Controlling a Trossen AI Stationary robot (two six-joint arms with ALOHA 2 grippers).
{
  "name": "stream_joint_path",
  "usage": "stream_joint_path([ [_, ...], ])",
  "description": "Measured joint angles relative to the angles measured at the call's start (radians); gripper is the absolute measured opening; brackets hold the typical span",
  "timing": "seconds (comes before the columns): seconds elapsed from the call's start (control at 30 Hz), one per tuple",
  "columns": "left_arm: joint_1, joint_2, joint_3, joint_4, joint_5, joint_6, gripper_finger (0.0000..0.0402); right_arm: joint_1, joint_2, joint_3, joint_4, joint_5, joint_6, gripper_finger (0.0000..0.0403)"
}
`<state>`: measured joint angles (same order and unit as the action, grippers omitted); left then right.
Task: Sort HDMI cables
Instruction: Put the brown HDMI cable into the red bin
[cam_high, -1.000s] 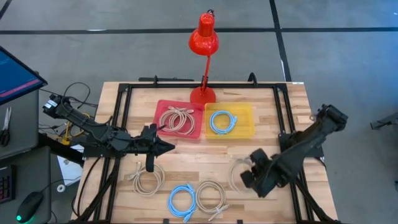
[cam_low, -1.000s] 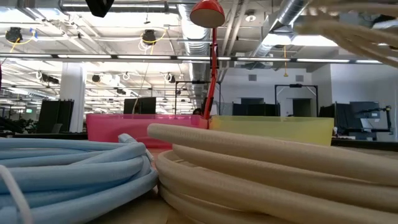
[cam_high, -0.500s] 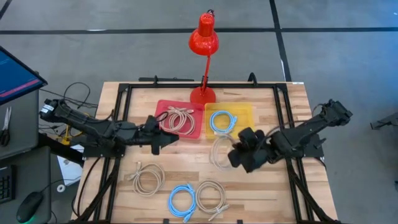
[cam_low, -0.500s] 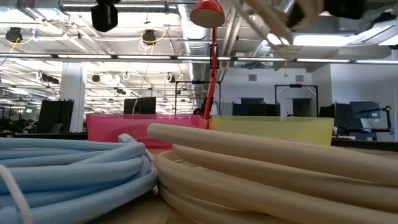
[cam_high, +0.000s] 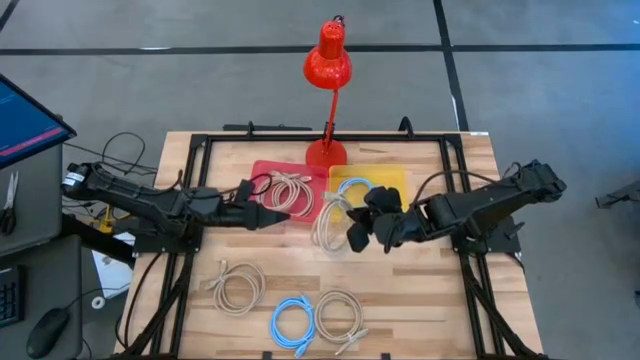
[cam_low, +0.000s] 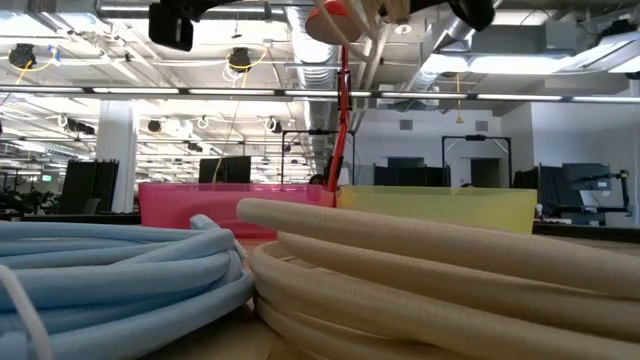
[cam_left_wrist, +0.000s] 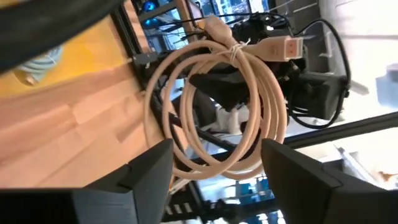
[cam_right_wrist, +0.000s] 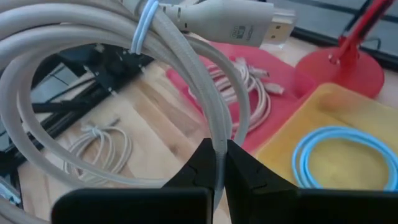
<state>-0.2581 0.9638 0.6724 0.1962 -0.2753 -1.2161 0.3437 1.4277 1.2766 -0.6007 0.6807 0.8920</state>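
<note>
My right gripper (cam_high: 349, 234) is shut on a beige HDMI cable coil (cam_high: 330, 224), in the air over the near right corner of the pink tray (cam_high: 262, 175). My left gripper (cam_high: 271, 216) stands open and empty at that tray's near left, pointing at the held coil (cam_left_wrist: 217, 106). Beige coils (cam_high: 287, 193) lie in the pink tray. A light blue coil (cam_high: 352, 188) lies in the yellow tray (cam_high: 395, 178). On the near table lie a beige coil (cam_high: 237, 286), a blue coil (cam_high: 293, 321) and another beige coil (cam_high: 341, 313). My right gripper pinches one bundle of the coil's strands (cam_right_wrist: 217, 140) between its two fingers, on the side of the loop near the tied plug (cam_right_wrist: 239, 28). The fingers come from the table's right, slanting down, across the strands. The coil stands on edge, lifted clear of table and trays.
A red desk lamp (cam_high: 327, 62) stands with its base (cam_high: 325, 153) behind the two trays. A black frame (cam_high: 200, 150) runs round the table. In the low view the near blue coil (cam_low: 110, 270) and beige coil (cam_low: 450, 290) fill the foreground.
My right gripper has carried the beige coil up from the table's near right and leftward toward the far edge, to the pink tray's corner, and has turned on the way. My left gripper has swung a little toward the pink tray and has rolled.
</note>
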Motion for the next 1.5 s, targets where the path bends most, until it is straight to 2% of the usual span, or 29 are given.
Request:
stream_joint_path([
  [0.17,0.0,0.0,0.0,0.075,0.0,-0.03,0.025,-0.033,0.0,0.0,0.015,-0.001,-0.012,0.0003],
  [0.5,0.0,0.017,0.0,0.153,-0.006,-0.031,0.0232,-0.064,0.0,0.0,0.109,-0.006,-0.069,0.0003],
  [0.63,0.0,0.065,-0.001,0.205,-0.011,-0.031,0.0228,-0.073,0.0,0.0,0.14,-0.01,-0.09,0.0003],
  [0.87,0.003,0.172,-0.001,0.388,-0.011,-0.031,0.0227,-0.085,0.001,0.0,0.139,-0.03,-0.091,0.0003],
  [1.1,0.017,0.223,-0.001,0.521,-0.012,-0.03,0.0227,-0.084,0.001,0.0,0.138,-0.031,-0.091,0.0003],
  [1.33,0.016,0.243,-0.001,0.545,-0.001,-0.03,0.0227,-0.09,0.017,0.001,0.143,-0.033,-0.089,0.0003],
  [1.43,0.016,0.242,-0.001,0.546,-0.001,-0.021,0.0227,-0.102,0.052,-0.003,0.133,-0.087,-0.08,0.0003],
  [1.5,0.016,0.242,-0.001,0.547,0.0,-0.02,0.0227,-0.113,0.095,0.004,0.191,-0.104,-0.078,0.0003],
])
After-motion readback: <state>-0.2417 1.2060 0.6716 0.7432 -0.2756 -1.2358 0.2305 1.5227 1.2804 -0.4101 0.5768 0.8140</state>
